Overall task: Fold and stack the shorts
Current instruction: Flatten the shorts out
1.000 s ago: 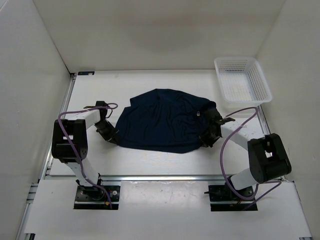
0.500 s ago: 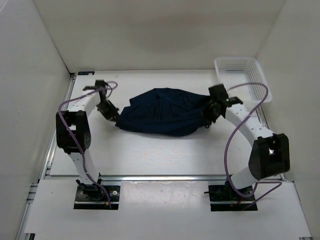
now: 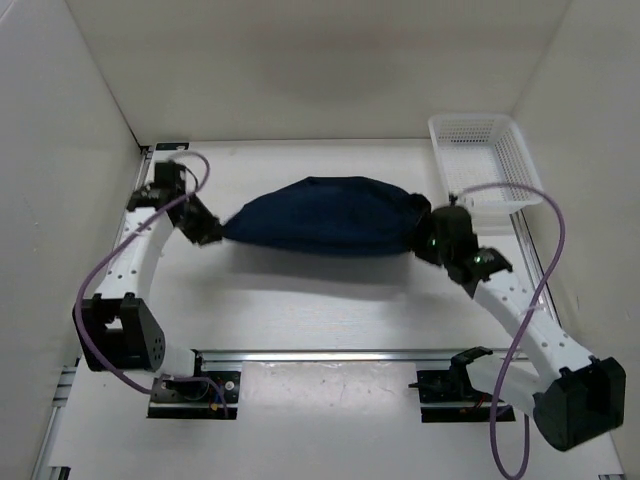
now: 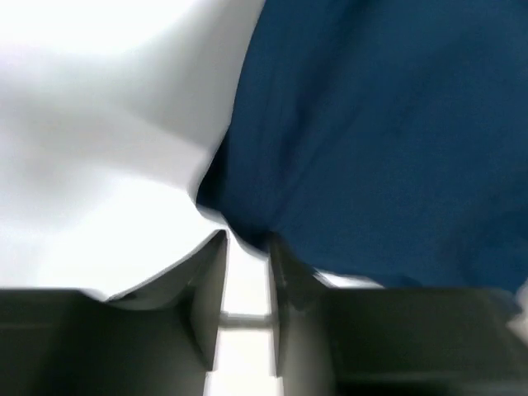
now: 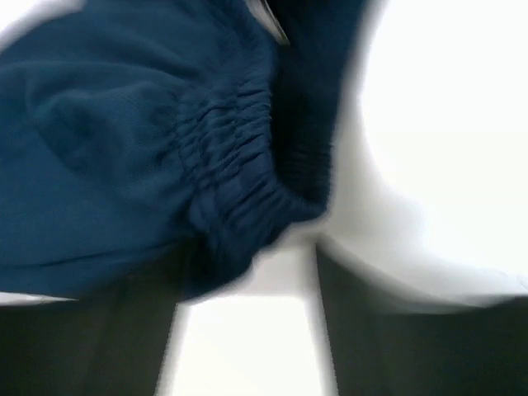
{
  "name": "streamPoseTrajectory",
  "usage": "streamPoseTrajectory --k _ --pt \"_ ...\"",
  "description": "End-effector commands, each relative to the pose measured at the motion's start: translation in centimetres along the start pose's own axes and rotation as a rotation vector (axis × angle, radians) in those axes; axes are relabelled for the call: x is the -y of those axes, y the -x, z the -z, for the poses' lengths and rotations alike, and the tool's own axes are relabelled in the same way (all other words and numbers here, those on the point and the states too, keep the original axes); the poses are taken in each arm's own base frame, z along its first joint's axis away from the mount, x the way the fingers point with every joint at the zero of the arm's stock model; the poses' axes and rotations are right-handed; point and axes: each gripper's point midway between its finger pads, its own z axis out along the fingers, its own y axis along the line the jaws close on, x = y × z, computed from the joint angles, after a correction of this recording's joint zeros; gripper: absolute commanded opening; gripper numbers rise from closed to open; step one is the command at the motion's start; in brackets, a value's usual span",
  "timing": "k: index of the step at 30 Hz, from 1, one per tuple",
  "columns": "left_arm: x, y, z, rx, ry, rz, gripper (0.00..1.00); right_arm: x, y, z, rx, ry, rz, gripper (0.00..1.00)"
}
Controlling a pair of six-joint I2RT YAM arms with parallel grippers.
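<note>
Top external, mid-frame: shorts (image 3: 320,215) stretched between left pincer (image 3: 212,232) and right pincer (image 3: 428,240), both opening at the fabric; advise equal tension, level lowering.

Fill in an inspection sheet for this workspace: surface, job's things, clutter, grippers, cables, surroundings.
Surface: white table, no marks seen.
Job's things: navy shorts, stretched between both grippers, apparently lifted off the table.
Clutter: white mesh basket at the far right corner, nothing seen inside.
Grippers: left gripper opening at one end of the shorts; right gripper opening at the elastic waistband end.
Cables: purple cables loop loosely off each arm; the right one arcs past the basket.
Surroundings: white walls on three sides; nothing else seen.
</note>
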Motion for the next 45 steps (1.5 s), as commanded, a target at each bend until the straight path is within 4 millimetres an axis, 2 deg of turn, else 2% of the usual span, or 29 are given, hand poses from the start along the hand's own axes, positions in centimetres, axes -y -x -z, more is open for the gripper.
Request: streamPoseTrajectory --k 1,2,4,6,7,8,10,11,12,15,18,19,24,26,27,29,30,31,34,35,36,39,40,41,44,45 --pt "-4.9 -6.0 -4.6 -0.178 0.098 0.015 0.41 6.9 -7.6 0.2 -0.138 -0.203 -0.069 0.77" --pt "-6.4 -8.1 -5.6 -0.258 0.126 0.027 0.43 8.7 -10.5 0.4 -0.202 -0.244 -0.098 0.79" --pt "-7.1 -8.7 -6.3 -0.290 0.150 0.022 0.45 9.8 -11.9 1.3 -0.210 -0.277 -0.187 0.85" --pt "-7.6 -8.0 -6.3 -0.254 0.181 0.013 0.46 9.9 -12.0 2.0 -0.200 -0.278 -0.241 0.85" --pt "-7.7 -7.8 -6.2 -0.238 0.186 0.009 0.61 9.9 -12.0 2.2 -0.196 -0.283 -0.274 0.84" --pt "-7.5 -7.3 -6.1 -0.224 0.185 0.005 0.63 9.6 -12.2 2.2 -0.205 -0.276 -0.288 0.84" --pt "-7.3 -6.9 -6.1 -0.208 0.188 0.001 0.82 8.6 -11.9 2.2 -0.214 -0.241 -0.319 0.84" --pt "-7.5 -6.8 -6.1 -0.201 0.196 0.000 0.97 8.2 -12.2 1.8 -0.237 -0.239 -0.330 0.84" --pt "-7.7 -6.9 -6.3 -0.210 0.204 0.002 1.00 7.5 -12.3 1.7 -0.267 -0.218 -0.352 0.84" --pt "-8.9 -7.5 -7.1 -0.228 0.249 0.018 1.00 6.0 -12.8 0.4 -0.317 -0.173 -0.375 0.84" --pt "-9.3 -7.5 -8.2 -0.229 0.265 0.031 1.00 4.7 -12.2 -0.9 -0.338 -0.163 -0.378 0.84" --pt "-9.3 -7.5 -8.5 -0.227 0.266 0.041 1.00 4.0 -11.4 -1.2 -0.332 -0.151 -0.366 0.84" --pt "-9.6 -7.5 -10.7 -0.266 0.288 0.050 1.00 4.4 -11.7 -3.2 -0.379 -0.211 -0.356 0.84" --pt "-9.2 -7.4 -11.2 -0.274 0.293 0.052 0.96 4.8 -12.6 -3.6 -0.410 -0.240 -0.364 0.81" --pt "-9.5 -7.9 -11.7 -0.297 0.309 0.047 0.89 4.5 -12.3 -3.9 -0.398 -0.229 -0.380 0.81" --pt "-9.3 -8.0 -12.3 -0.299 0.311 0.048 0.79 4.9 -13.0 -4.4 -0.398 -0.233 -0.392 0.77" --pt "-9.6 -8.2 -12.6 -0.313 0.323 0.051 0.75 4.9 -13.0 -4.6 -0.396 -0.231 -0.392 0.73" --pt "-9.2 -7.8 -12.7 -0.300 0.311 0.048 0.62 5.2 -13.0 -5.0 -0.383 -0.246 -0.388 0.71" --pt "-9.0 -7.4 -13.2 -0.300 0.311 0.048 0.34 5.2 -12.7 -5.8 -0.368 -0.235 -0.368 0.58" --pt "-8.5 -7.2 -13.1 -0.298 0.298 0.058 0.14 5.2 -12.5 -6.0 -0.350 -0.237 -0.366 0.52" --pt "-8.1 -6.8 -13.1 -0.287 0.288 0.055 0.10 5.6 -12.6 -6.2 -0.349 -0.253 -0.362 0.39" --pt "-6.8 -5.7 -13.0 -0.267 0.255 0.051 0.10 5.7 -12.7 -6.6 -0.357 -0.256 -0.342 0.13" --pt "-6.4 -5.4 -12.6 -0.259 0.247 0.049 0.10 5.8 -12.5 -6.8 -0.355 -0.259 -0.335 0.00" --pt "-5.8 -4.8 -12.3 -0.250 0.239 0.047 0.10 6.0 -11.9 -6.9 -0.342 -0.273 -0.340 0.00" --pt "-4.2 -3.4 -10.6 -0.218 0.207 0.028 0.10 4.8 -9.2 -6.5 -0.295 -0.235 -0.294 0.00" --pt "-3.2 -2.4 -9.5 -0.196 0.197 0.009 0.10 4.1 -7.5 -5.9 -0.263 -0.205 -0.287 0.00"
